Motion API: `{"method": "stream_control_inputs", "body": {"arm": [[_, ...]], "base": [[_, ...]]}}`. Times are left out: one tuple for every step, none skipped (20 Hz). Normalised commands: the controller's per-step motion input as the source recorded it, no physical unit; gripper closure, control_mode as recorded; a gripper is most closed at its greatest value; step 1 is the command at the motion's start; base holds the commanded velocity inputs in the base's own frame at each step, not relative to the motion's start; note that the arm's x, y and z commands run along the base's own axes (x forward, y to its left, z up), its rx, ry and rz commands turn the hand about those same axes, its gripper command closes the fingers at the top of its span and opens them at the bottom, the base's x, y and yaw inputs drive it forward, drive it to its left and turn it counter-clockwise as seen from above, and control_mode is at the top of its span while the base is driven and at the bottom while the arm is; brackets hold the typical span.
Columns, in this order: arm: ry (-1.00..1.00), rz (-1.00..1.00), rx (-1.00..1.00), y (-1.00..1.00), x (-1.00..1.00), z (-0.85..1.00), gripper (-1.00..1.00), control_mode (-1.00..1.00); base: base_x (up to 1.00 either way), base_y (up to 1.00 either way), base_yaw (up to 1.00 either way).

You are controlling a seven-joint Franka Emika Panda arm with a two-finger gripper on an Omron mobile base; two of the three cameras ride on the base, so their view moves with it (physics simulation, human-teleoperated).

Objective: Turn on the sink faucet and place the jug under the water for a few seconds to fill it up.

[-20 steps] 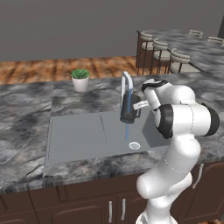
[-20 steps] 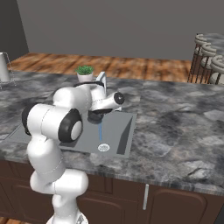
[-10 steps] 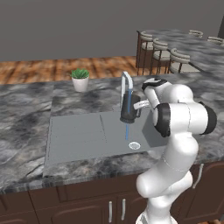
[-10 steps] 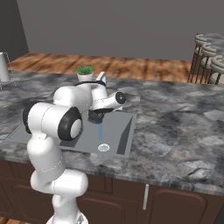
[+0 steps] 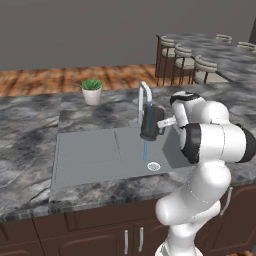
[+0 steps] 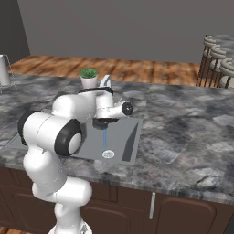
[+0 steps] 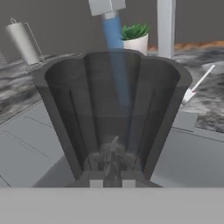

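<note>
Left base view, reading left to right: a small green plant in a white pot [image 5: 91, 91] stands on the far counter, well clear of the work. Right of it lies the wide matte grey sink [image 5: 90, 155], then the slim silver gooseneck faucet [image 5: 143, 99] with a thin light-blue stream of water [image 5: 145, 150] falling toward the round silver drain [image 5: 153, 166]. The dark charcoal ribbed jug [image 5: 150, 123] hangs above the basin under the spout, and the two-finger gripper [image 5: 163, 122] is clamped on its right side, apparently at the handle.

From the hand camera the stream drops into the jug's open mouth slightly right of centre, so filling looks underway. Blue shows below the jug in both base views; whether that is spill or rendering is unclear. The main risk is drift: a small sideways slip would put the stream on the rim and splash the counter. A tilt at the wrist would pour the contents out.

A white paper-towel roll on its stand [image 7: 22, 41] sits far left, apart. The faucet's stem [image 7: 165, 28] and thin lever [image 7: 200, 83] stand just behind the jug and would catch it on a careless lift.
</note>
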Motion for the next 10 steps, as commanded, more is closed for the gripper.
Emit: {"method": "stream_control_inputs", "body": {"arm": [[-0.11,0.0,0.0,0.0,-0.23,0.0,1.0,-1.0],[-0.07,0.0,0.0,0.0,-0.11,0.0,1.0,-1.0],[-0.05,0.0,0.0,0.0,0.0,0.0,1.0,-1.0],[-0.01,0.0,0.0,0.0,0.0,0.0,1.0,-1.0],[0.0,0.0,0.0,0.0,0.0,0.0,1.0,-1.0],[0.0,0.0,0.0,0.0,0.06,0.0,1.0,-1.0],[0.0,0.0,0.0,0.0,0.08,0.0,1.0,-1.0],[0.0,0.0,0.0,0.0,0.11,0.0,1.0,-1.0],[0.0,0.0,0.0,0.0,0.1,0.0,1.0,-1.0],[0.0,0.0,0.0,0.0,0.1,0.0,1.0,-1.0]], "base": [[0.0,0.0,0.0],[0.0,0.0,0.0],[0.0,0.0,0.0],[0.0,0.0,0.0],[0.0,0.0,0.0],[0.0,0.0,0.0],[0.0,0.0,0.0],[0.0,0.0,0.0],[0.0,0.0,0.0],[0.0,0.0,0.0]]}}
